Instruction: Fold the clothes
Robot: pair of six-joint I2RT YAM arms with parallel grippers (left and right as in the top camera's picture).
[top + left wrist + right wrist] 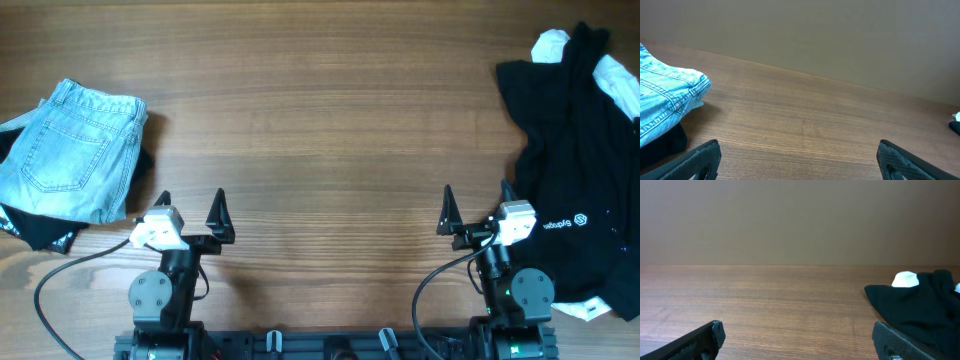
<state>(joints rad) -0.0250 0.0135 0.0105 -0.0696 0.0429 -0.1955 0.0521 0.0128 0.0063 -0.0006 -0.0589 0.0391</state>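
Folded light-blue jeans (72, 148) lie at the table's left on top of a black garment (35, 228); the jeans also show in the left wrist view (665, 102). A crumpled heap of black clothes with white pieces (580, 160) lies at the right, also seen in the right wrist view (920, 307). My left gripper (190, 211) is open and empty near the front edge, right of the jeans. My right gripper (476, 206) is open and empty, just left of the black heap.
The wooden table (330, 130) stretches between the two piles. Both arm bases and cables sit at the front edge (340, 340). A plain wall stands behind the table in the wrist views.
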